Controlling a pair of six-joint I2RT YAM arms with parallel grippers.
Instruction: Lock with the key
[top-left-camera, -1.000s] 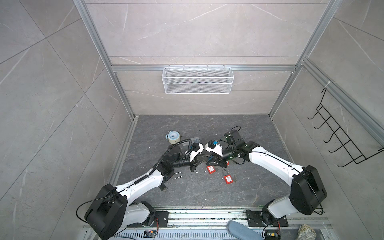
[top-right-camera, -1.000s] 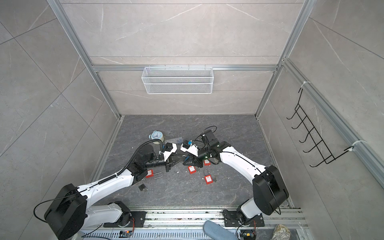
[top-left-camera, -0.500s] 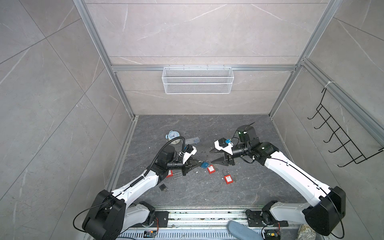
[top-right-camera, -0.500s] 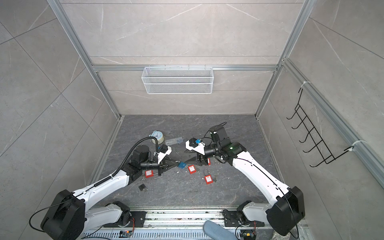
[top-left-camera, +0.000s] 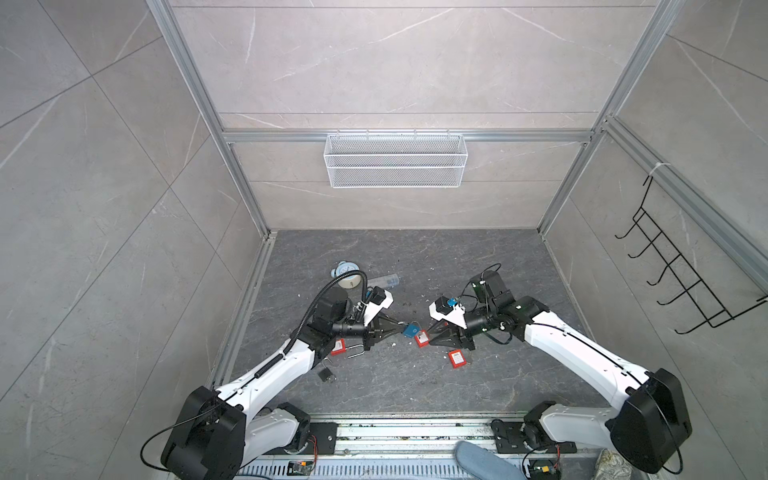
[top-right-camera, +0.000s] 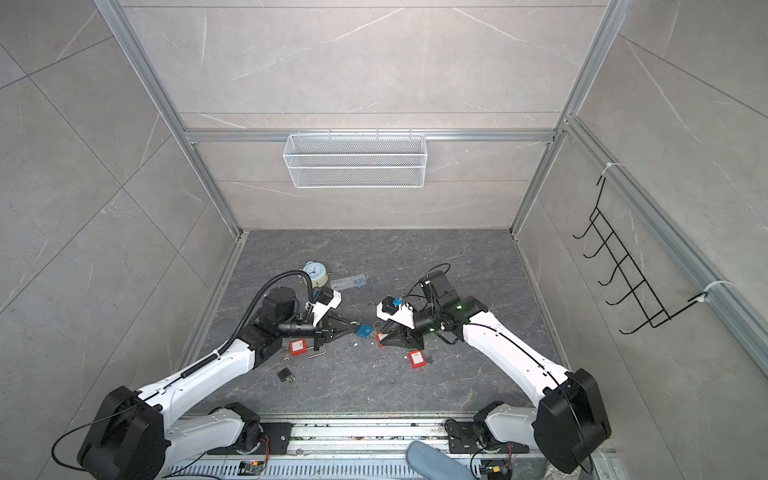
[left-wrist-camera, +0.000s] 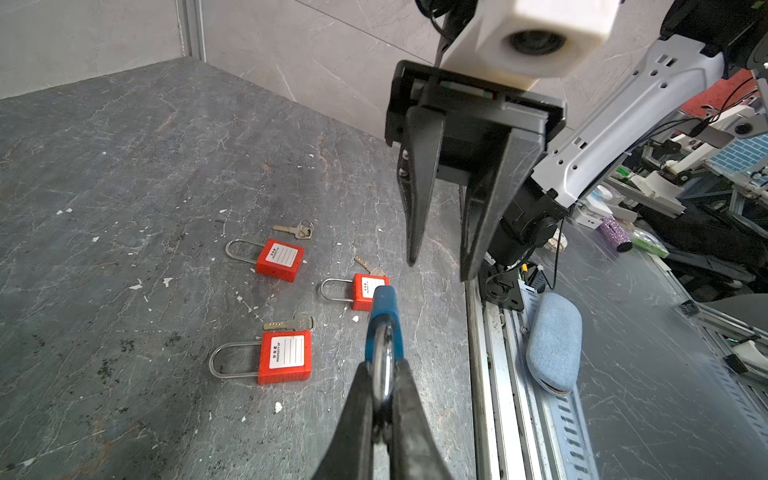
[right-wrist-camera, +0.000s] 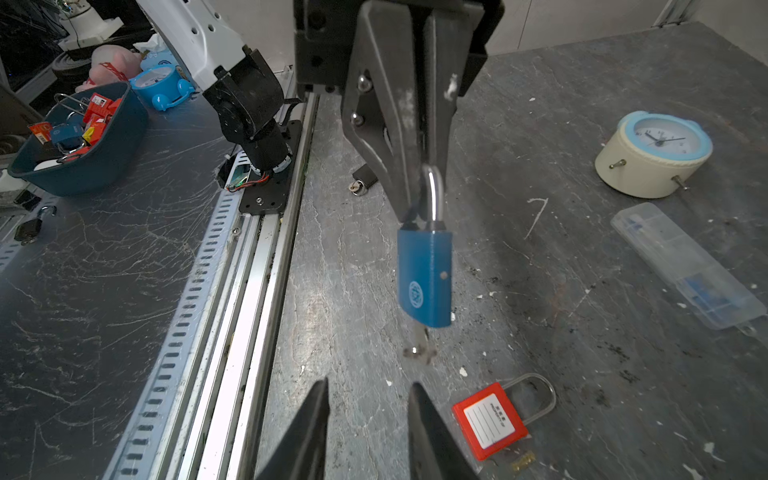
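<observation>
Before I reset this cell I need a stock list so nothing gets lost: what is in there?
Blue padlock: one, blue with silver shackle, held clear of the floor.
Red padlocks: four, red, three together mid-floor, one by the left arm.
Black padlock: one, black, floor beside the left arm.
Keys: three, metal, one beside each of those three; a fourth seems to sit in the blue padlock.
Alarm clock: one, cream and blue, floor towards the back.
Clear case: one, see-through, beside the clock.
Wire basket: one, white, back wall.
Hook rack: one, black, side wall.
Left gripper: one, black, shut on the blue padlock's shackle.
Right gripper: one, black, open, empty, facing it.
</observation>
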